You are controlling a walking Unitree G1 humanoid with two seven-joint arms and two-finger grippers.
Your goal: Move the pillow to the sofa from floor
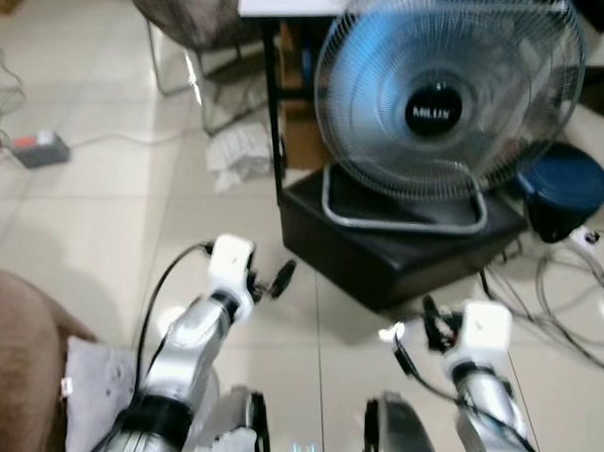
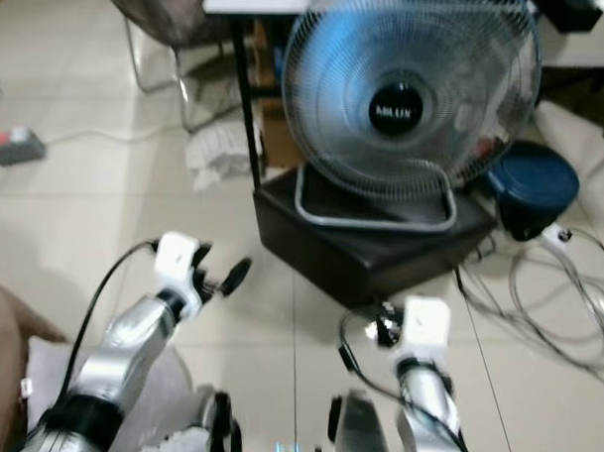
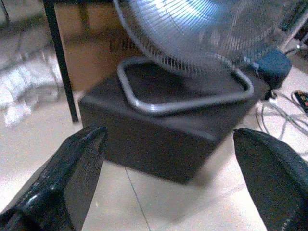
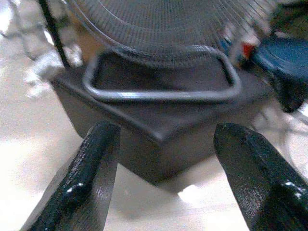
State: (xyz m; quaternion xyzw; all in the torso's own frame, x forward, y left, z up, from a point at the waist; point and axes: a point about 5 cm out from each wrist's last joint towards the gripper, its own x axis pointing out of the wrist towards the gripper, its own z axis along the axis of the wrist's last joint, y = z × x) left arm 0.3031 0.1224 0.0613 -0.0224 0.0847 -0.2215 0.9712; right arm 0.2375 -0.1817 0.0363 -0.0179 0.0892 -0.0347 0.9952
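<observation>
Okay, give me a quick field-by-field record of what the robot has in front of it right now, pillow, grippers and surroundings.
pillow: light grey square pillow on the tiled floor, at the robot's lower left, beside a brown rounded cushion
left gripper: raised over the floor, jaws open, holding nothing
right gripper: raised, jaws open, holding nothing
ahead: round wire-cage fan standing on a low black box
clutter: white cables to the right
</observation>
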